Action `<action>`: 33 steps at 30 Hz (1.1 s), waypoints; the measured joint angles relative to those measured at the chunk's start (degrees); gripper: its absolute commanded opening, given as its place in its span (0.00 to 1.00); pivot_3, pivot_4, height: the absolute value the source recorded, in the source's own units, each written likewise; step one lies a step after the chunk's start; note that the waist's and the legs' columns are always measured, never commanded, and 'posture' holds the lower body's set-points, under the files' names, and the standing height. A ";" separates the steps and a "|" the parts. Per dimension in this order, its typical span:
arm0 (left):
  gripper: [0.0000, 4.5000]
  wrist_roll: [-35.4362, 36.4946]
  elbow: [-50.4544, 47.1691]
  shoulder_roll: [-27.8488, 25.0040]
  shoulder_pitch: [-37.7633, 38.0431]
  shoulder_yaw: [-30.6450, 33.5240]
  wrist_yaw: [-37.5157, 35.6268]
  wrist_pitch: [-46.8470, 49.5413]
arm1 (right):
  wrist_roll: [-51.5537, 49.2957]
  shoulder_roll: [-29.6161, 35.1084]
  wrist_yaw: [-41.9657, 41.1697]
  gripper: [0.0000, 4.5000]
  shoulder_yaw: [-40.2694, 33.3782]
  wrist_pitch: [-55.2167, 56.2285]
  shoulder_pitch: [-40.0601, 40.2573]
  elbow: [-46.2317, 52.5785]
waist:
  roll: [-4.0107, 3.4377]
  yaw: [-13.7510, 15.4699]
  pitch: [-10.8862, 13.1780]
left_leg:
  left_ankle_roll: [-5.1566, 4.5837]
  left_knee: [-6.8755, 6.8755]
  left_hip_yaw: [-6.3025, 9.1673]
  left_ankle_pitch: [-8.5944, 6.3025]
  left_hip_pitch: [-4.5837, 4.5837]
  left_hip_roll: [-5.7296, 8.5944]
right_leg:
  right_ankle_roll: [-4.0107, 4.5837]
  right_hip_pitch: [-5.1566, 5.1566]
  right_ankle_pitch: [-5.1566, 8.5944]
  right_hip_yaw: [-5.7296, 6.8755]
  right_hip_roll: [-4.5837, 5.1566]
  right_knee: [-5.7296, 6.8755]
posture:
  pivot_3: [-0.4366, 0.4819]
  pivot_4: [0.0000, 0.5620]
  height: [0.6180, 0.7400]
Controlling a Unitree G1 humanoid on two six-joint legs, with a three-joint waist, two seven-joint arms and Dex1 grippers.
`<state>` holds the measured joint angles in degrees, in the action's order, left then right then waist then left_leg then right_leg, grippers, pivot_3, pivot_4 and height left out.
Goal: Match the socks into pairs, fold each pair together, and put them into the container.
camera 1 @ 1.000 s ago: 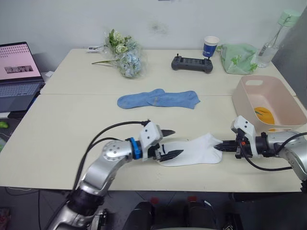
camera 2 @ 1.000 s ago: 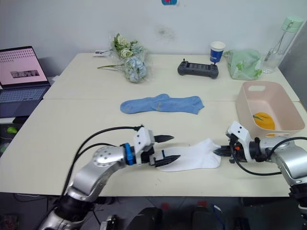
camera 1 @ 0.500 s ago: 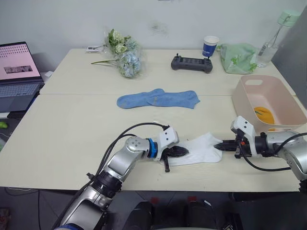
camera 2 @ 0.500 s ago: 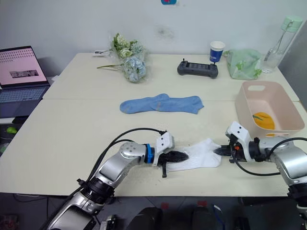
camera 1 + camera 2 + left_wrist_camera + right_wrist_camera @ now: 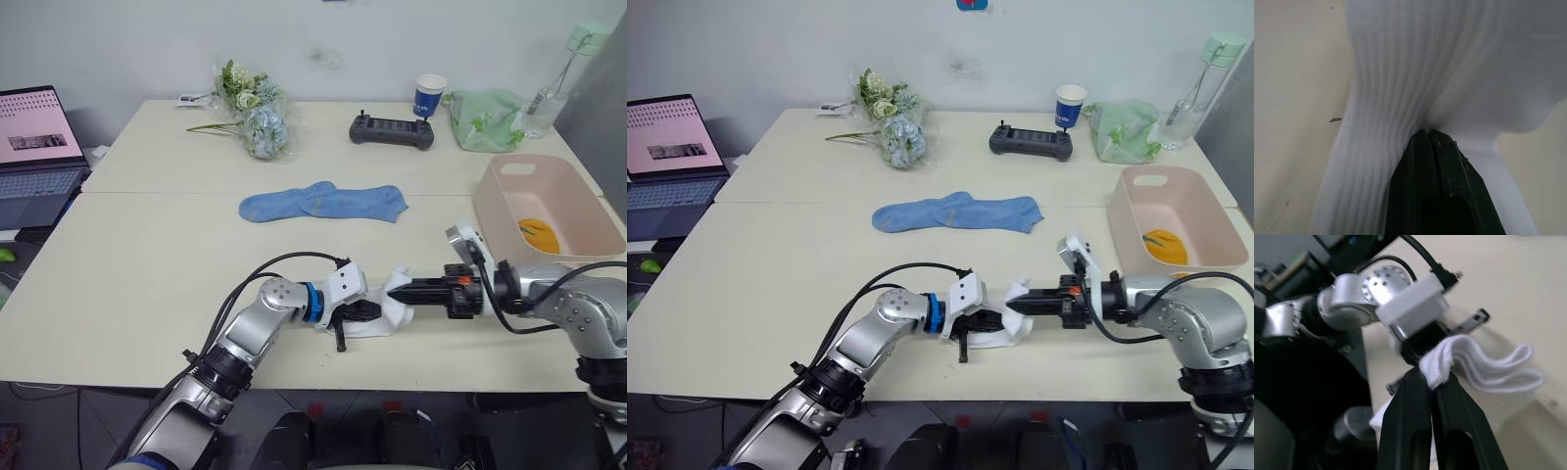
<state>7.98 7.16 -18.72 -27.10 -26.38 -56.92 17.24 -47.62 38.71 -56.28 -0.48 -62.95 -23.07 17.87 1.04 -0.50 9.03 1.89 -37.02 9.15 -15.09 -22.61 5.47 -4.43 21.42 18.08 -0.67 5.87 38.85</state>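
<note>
A white sock lies near the table's front edge, doubled over on itself. My left gripper is shut on its left end, and the left wrist view has the fingertips pinching ribbed white fabric. My right gripper is shut on the other end, lifted over the left one; its wrist view shows the folded sock at its tips. Two light blue socks lie overlapped mid-table. The pink container at the right holds a mustard-orange sock.
Along the table's back stand a flower bunch, a black controller, a blue-and-white paper cup, a pale green cloth bag and a bottle. An open laptop sits at the far left.
My left gripper has shut on the sock's left end. My right gripper carried the other end leftward, folding the sock over so it now meets the left gripper.
</note>
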 measured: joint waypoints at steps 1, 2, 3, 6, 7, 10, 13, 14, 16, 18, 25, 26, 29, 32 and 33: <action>0.00 0.00 -0.31 -0.12 0.28 0.22 0.01 0.08 | -0.45 -0.70 0.49 0.00 0.40 -0.32 -0.25 0.02 | -0.01 0.03 0.00 | 0.00 0.00 0.00 0.00 0.00 0.00 | 0.00 0.00 0.00 0.01 0.00 0.00 | 0.48 0.27 1.00; 0.00 0.01 -1.00 -0.27 0.94 0.69 0.07 0.40 | -0.43 -1.17 0.97 0.00 1.26 -0.29 -0.47 0.10 | -0.01 0.00 0.00 | 0.00 0.00 0.01 0.00 0.00 0.00 | 0.00 0.01 0.00 0.00 0.00 -0.01 | 0.48 0.27 1.00; 0.00 0.14 -1.89 -0.45 1.50 1.12 0.14 1.12 | -0.22 -1.41 1.24 0.00 2.21 -0.12 -0.53 0.13 | -0.01 0.00 0.00 | 0.00 0.00 0.01 0.00 0.00 0.00 | 0.00 0.01 0.00 0.01 0.00 -0.01 | 0.48 0.27 1.00; 0.00 1.81 -9.21 -3.55 5.23 3.78 1.32 6.57 | 2.21 -3.07 1.35 0.00 5.35 2.30 -0.92 -0.82 | -0.01 -0.88 0.00 | 0.00 0.04 0.03 0.00 -0.02 -0.02 | 0.00 0.11 0.00 -0.02 -0.01 0.06 | 0.48 0.27 1.00; 0.00 2.62 -11.29 -4.68 6.04 5.04 1.58 8.68 | 3.04 -3.21 1.30 0.00 6.27 2.94 -0.97 -1.35 | -0.02 -1.07 0.00 | 0.00 0.04 0.04 0.00 -0.03 -0.02 | 0.00 0.15 0.00 -0.03 -0.01 0.10 | 0.48 0.27 1.00; 0.00 5.63 -20.44 -8.58 8.50 10.39 3.49 14.87 | 6.02 -3.44 1.25 0.00 8.60 5.38 -1.70 -2.87 | -0.02 -1.33 0.00 | 0.00 0.03 0.05 0.00 -0.06 -0.03 | 0.00 0.20 0.00 -0.03 -0.03 0.10 | 0.48 0.27 1.00; 0.00 11.65 -32.40 -12.41 10.85 19.23 5.55 22.87 | 8.19 -3.96 1.15 0.00 10.78 7.33 -2.82 -3.77 | -0.03 -1.40 0.00 | 0.00 0.05 0.05 0.00 -0.11 -0.05 | 0.00 0.27 0.00 -0.04 -0.03 0.10 | 0.48 0.27 1.00; 0.00 14.11 -35.96 -13.64 11.69 22.16 6.19 25.55 | 8.41 -4.37 1.06 0.00 11.28 7.65 -3.16 -4.14 | -0.03 -1.36 0.00 | 0.01 0.05 0.05 0.00 -0.11 -0.05 | 0.00 0.27 0.00 -0.05 -0.03 0.09 | 0.48 0.27 1.00; 0.00 17.74 -40.60 -16.07 13.86 26.56 6.83 29.57 | 9.03 -4.94 0.83 0.00 12.31 8.48 -3.52 -4.43 | -0.02 -1.34 0.00 | 0.01 0.05 0.03 0.00 -0.11 -0.04 | 0.00 0.26 0.00 -0.07 -0.03 0.08 | 0.48 0.27 1.00; 0.00 19.13 -42.33 -18.50 16.89 29.64 7.58 31.34 | 10.08 -5.17 0.02 0.00 13.80 9.00 -3.77 -4.61 | -0.03 -1.34 0.00 | 0.01 0.05 0.03 0.00 -0.10 -0.04 | 0.00 0.25 0.00 -0.07 -0.03 0.08 | 0.48 0.27 1.00; 0.00 19.20 -41.93 -20.63 21.97 33.45 10.23 29.81 | 12.28 -5.62 -1.94 0.40 17.06 10.39 -5.57 -5.20 | -0.03 -1.05 0.01 | 0.01 0.04 0.02 0.00 -0.12 -0.02 | 0.01 0.24 0.00 -0.07 -0.01 0.04 | 0.48 0.27 1.00; 0.00 19.11 -41.66 -20.61 22.00 33.39 10.36 29.31 | 12.23 -5.62 -2.25 0.48 16.98 10.36 -5.91 -5.25 | -0.03 -1.04 0.01 | 0.01 0.05 0.03 0.00 -0.12 -0.02 | 0.01 0.24 0.00 -0.06 -0.01 0.04 | 0.48 0.27 1.00; 0.00 18.15 -40.60 -20.79 22.35 32.98 11.13 26.93 | 11.17 -5.22 -2.65 0.72 15.60 9.74 -6.04 -5.18 | -0.03 -1.07 0.01 | 0.01 0.06 0.02 0.00 -0.12 -0.02 | 0.01 0.25 0.00 -0.08 -0.01 0.04 | 0.48 0.27 1.00; 0.00 17.17 -39.57 -21.53 22.17 31.76 11.15 24.56 | 10.42 -3.32 -2.99 0.80 13.84 9.60 -6.01 -3.92 | -0.04 -1.05 0.01 | 0.00 0.06 0.02 0.00 -0.14 -0.02 | 0.01 0.26 0.00 -0.08 -0.01 0.04 | 0.48 0.27 1.00; 0.00 17.08 -39.27 -21.45 21.53 30.99 11.14 23.83 | 11.14 -2.34 -2.94 0.80 13.71 10.63 -5.84 -3.40 | -0.04 -1.01 0.01 | 0.00 0.06 0.03 0.00 -0.15 -0.02 | 0.01 0.26 0.00 -0.06 0.00 0.03 | 0.48 0.27 1.00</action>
<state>25.06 -32.11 -40.16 -5.57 4.61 -45.78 41.08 -36.48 36.37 -59.22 13.23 -52.32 -28.91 14.47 1.00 -1.51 9.03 1.90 -36.96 9.18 -15.10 -22.76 5.45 -4.42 21.68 18.08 -0.73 5.87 38.89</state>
